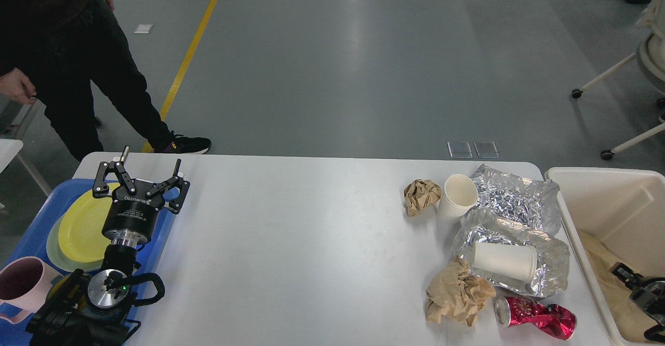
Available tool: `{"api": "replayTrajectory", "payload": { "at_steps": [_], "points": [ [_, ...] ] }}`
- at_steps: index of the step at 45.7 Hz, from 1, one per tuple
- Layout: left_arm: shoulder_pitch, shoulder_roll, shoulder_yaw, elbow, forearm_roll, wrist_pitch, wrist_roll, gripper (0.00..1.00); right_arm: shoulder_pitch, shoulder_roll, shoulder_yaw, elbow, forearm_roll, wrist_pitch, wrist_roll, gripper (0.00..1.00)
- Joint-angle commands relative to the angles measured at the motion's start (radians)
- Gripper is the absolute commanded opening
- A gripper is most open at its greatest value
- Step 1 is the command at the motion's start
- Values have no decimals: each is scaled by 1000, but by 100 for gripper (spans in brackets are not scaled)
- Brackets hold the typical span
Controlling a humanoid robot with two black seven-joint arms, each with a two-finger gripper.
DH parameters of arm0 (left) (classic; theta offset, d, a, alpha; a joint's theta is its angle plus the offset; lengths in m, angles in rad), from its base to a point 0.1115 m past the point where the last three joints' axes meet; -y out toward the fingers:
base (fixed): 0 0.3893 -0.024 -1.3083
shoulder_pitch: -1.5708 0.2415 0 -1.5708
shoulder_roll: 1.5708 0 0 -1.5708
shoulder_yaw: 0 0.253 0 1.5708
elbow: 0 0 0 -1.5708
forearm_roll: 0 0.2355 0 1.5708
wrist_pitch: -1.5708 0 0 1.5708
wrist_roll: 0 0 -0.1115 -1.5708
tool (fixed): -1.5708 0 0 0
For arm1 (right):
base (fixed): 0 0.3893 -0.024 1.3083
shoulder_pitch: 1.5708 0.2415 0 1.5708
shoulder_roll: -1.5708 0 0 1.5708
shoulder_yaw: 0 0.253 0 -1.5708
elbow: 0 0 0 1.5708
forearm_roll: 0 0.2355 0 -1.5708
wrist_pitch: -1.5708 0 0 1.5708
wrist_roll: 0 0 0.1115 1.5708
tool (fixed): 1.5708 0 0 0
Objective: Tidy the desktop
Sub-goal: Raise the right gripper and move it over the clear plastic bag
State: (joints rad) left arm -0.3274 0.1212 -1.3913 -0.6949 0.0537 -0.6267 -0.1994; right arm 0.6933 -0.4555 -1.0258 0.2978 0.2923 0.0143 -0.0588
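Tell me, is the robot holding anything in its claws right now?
The left gripper is open over the blue tray and holds nothing. The right gripper is low inside the bin, too dark to tell.

The wide white desktop (311,242) looks smooth and faintly glossy. At lower right, crinkled silver foil sheets (519,205) gleam beside matt, crumpled brown paper (457,294) and a shiny, dented red metal can (537,317).

Middle of the desk (311,252) is wide open, loads of room to sweep through. Right side is a mess: two foil sheets (519,200), two paper cups (457,195), two brown paper wads (457,294) and a crushed red can (537,316), all packed close beside the cream bin (597,180).
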Motion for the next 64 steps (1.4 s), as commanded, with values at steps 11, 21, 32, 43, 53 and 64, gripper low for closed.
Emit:
{"api": "replayTrajectory", "payload": {
  "at_steps": [11, 21, 32, 43, 53, 64],
  "points": [
    [-1, 0, 0, 0, 0, -1, 0, 96, 543, -143, -129, 513, -259, 101, -68, 100],
    [-1, 0, 0, 0, 0, -1, 2, 96, 989, -86, -350, 796, -259, 375, -72, 100],
    [1, 0, 1, 0, 0, -1, 0, 96, 1360, 93, -379, 964, -255, 803, -82, 100],
    [1, 0, 0, 0, 0, -1, 0, 96, 1742, 107, -370, 1274, -249, 837, -115, 100],
    [-1, 0, 0, 0, 0, 1, 0, 96, 1922, 113, -310, 1448, -199, 782, -81, 99],
    [1, 0, 0, 0, 0, -1, 0, 96, 1887, 127, -316, 1445, -196, 734, -36, 99]
  ]
}}
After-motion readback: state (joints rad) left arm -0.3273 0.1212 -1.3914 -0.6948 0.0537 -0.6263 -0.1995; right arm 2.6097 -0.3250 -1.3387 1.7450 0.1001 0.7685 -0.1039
